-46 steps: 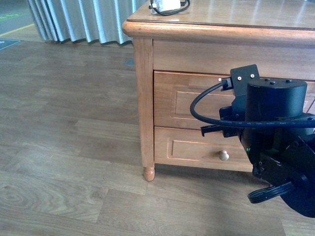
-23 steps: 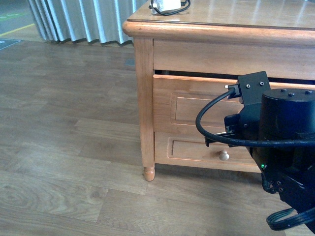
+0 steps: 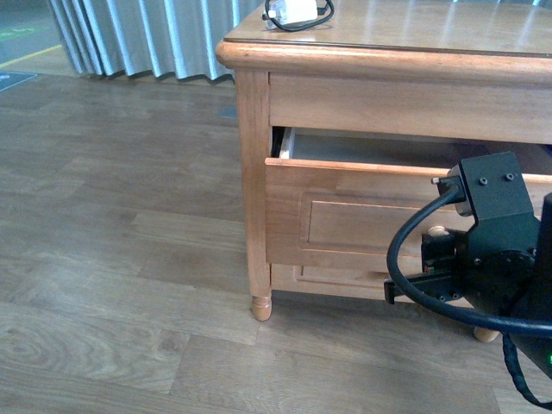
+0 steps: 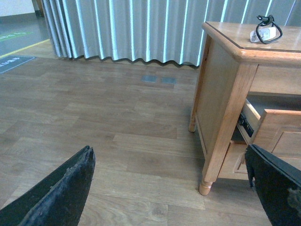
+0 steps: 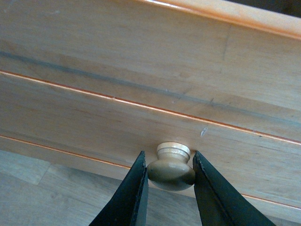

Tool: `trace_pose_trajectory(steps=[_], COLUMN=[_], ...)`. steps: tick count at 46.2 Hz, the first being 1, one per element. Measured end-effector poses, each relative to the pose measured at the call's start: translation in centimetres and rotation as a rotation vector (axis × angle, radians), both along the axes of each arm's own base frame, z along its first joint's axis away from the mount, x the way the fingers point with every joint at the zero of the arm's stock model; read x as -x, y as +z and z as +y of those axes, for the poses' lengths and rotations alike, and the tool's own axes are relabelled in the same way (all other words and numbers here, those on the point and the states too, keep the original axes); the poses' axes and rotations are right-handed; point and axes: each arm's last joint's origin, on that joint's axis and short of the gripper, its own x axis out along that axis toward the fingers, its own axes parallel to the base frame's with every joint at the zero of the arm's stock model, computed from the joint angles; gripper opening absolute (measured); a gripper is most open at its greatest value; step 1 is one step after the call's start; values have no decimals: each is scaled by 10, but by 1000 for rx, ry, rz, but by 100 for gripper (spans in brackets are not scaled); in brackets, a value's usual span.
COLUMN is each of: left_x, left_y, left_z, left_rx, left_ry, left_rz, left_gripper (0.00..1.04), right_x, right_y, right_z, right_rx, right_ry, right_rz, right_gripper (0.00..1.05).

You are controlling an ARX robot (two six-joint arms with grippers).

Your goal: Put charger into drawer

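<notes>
Off to my far left, pleated grey curtains (image 3: pixel 147 34) hang above a wood-plank floor (image 3: pixel 103 259). My left gripper (image 4: pixel 168 155) hangs over that floor, its jaws spread wide and gripping nothing. Next comes the light-brown wooden cabinet (image 3: pixel 250 172), with a turned foot and a glossy top. The charger (image 3: pixel 293 10), a white block ringed by its black cable loop, lies on that top near its left edge, well apart from both grippers. Below, the upper drawer (image 3: pixel 362 207) stands part-way out, its pale inside showing. My right arm's black housing (image 3: pixel 492 250) covers the right part of the drawer front. My right gripper (image 5: pixel 168 155) is clamped on the small round pale knob (image 5: pixel 171 169), both black fingers (image 5: pixel 136 193) touching its sides.
</notes>
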Motion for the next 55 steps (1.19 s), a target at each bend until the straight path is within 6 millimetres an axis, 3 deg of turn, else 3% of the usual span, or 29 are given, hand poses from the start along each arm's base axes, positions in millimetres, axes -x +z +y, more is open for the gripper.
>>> trace_pose_trajectory(steps=[33,39,44,55], left_x=[0,0,0,0], left_y=[0,0,0,0], left_z=[0,0,0,0], left_rx=[0,0,0,0], left_ry=[0,0,0,1], left_rz=[0,0,0,0], left_gripper=[99,99,99,99], right_x=[55,66,82,105], right_y=[1,1,1,25], right_z=[-25,-29,-43,-53], right_rx=[-61,-44,-18,-40], right_ry=[111,84,-10,39], right_rz=[54,68,107,96], right_gripper=[23,39,57,92])
